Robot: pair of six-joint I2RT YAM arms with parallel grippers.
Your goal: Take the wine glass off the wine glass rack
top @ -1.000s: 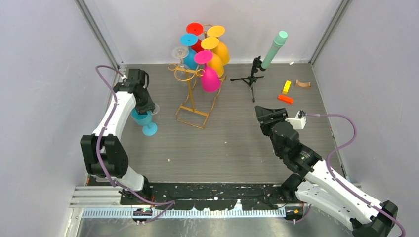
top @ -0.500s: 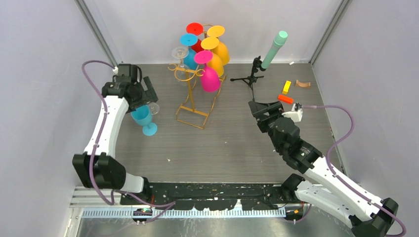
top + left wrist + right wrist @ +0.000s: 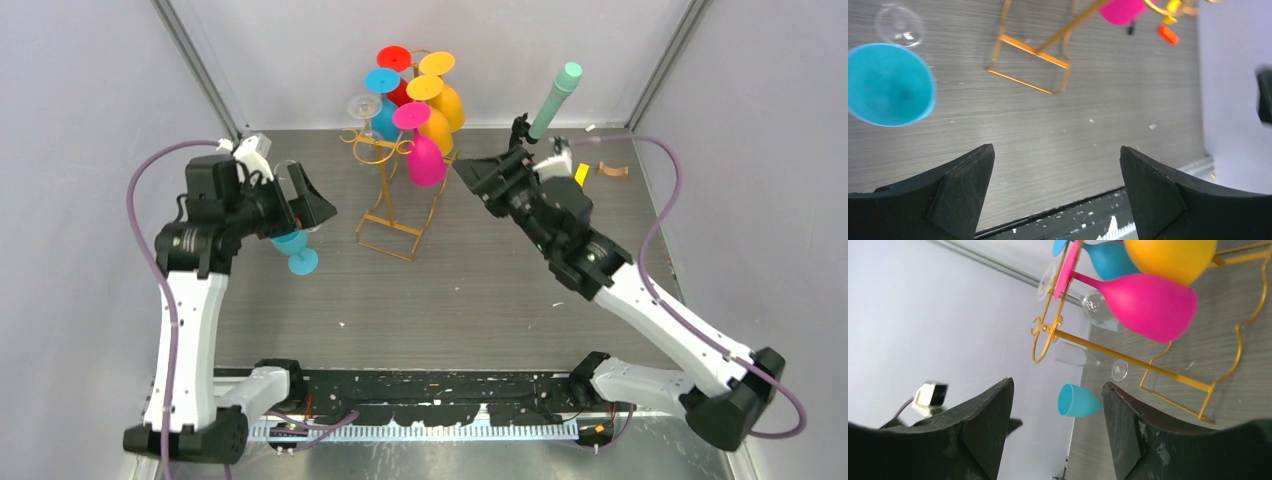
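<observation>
The gold wine glass rack [image 3: 388, 200] stands at the back of the table. Pink [image 3: 425, 160], orange, yellow, red, blue and clear glasses hang on it upside down. A blue wine glass [image 3: 296, 250] stands upright on the table left of the rack, with a clear glass [image 3: 899, 25] beside it. My left gripper [image 3: 312, 205] hovers open and empty above that blue glass [image 3: 888, 85]. My right gripper [image 3: 468, 175] is open and empty just right of the pink glass [image 3: 1143, 302]. Its own gripper [image 3: 1058, 385] faces the rack [image 3: 1068, 335].
A black tripod with a green tube [image 3: 535, 115] stands right of the rack, close behind my right arm. A yellow block [image 3: 581, 175] and a brown piece [image 3: 612, 170] lie at the back right. White walls enclose the table on three sides.
My left gripper opened, let go of the blue glass and rose above it. The right arm swung up and left towards the pink glass, and its jaws widened.
</observation>
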